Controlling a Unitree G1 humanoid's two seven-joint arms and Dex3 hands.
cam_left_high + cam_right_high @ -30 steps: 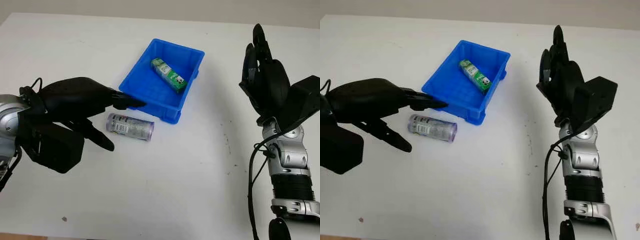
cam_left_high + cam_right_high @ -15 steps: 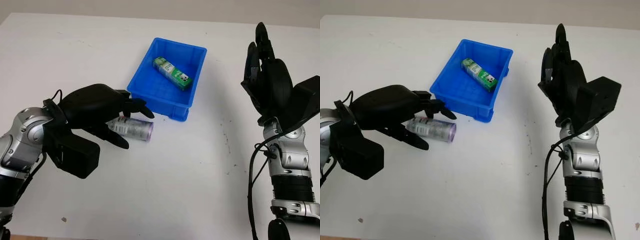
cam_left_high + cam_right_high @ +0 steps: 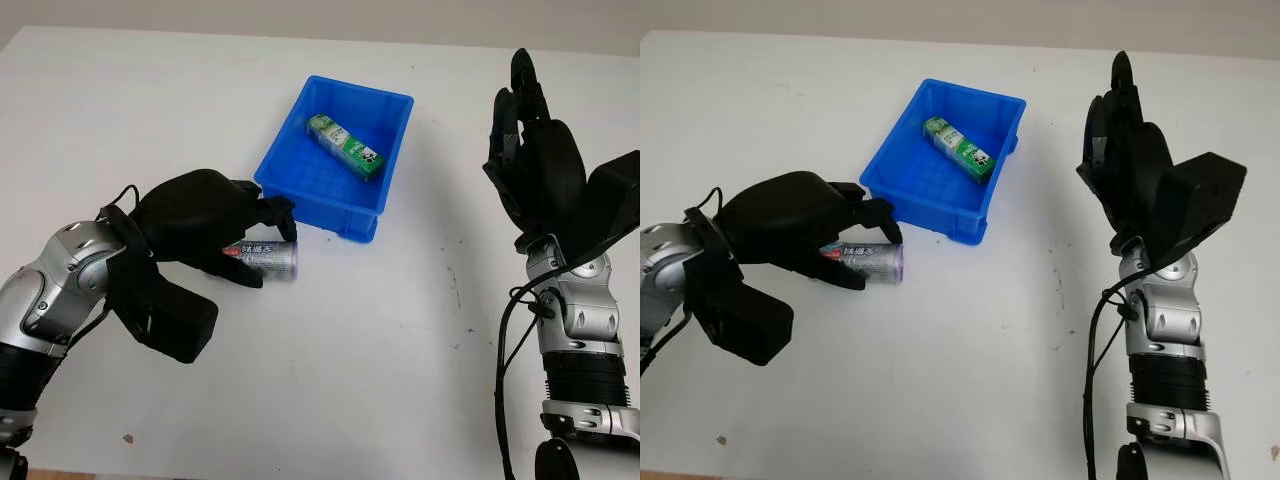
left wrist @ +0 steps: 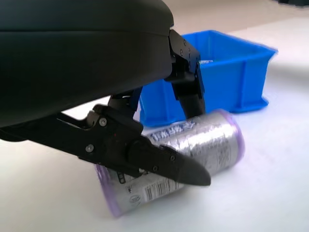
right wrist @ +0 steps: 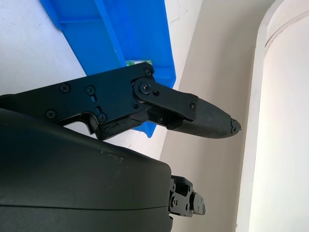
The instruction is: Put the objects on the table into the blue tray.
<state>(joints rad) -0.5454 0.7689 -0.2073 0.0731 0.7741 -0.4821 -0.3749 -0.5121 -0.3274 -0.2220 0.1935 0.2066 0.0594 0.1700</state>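
While the left hand (image 3: 205, 222) is sitting over the silver can (image 3: 268, 257) on the near-left part of the table (image 3: 330, 380), its fingers are curling down around the can's left half. From the head views the can's labelled middle, right end and purple rim are poking out from under the palm. The left wrist view is giving more: the can (image 4: 183, 154) is lying on its side on the table, one finger (image 4: 145, 154) is crossing in front of its label, and another finger (image 4: 186, 82) is coming down behind it, touching the top of the can. So the hand is closing on the can, which is sitting on the table surface.

Just beyond and to the right of that hand, the blue tray (image 3: 300, 175) is sitting mid-table, its near-left corner just beside the fingertips. The head views are showing a green carton (image 3: 345, 147) lying diagonally in the tray's far half; the left wrist view is showing mostly the tray's outer wall (image 4: 231, 72), with just a sliver of the carton.

The right hand (image 3: 535, 160) is hanging raised over the right side of the table, well apart from the tray, open and holding nothing. The right wrist view is picking up the tray (image 5: 130, 43) beyond its finger (image 5: 193, 113), with a sliver of green inside it.
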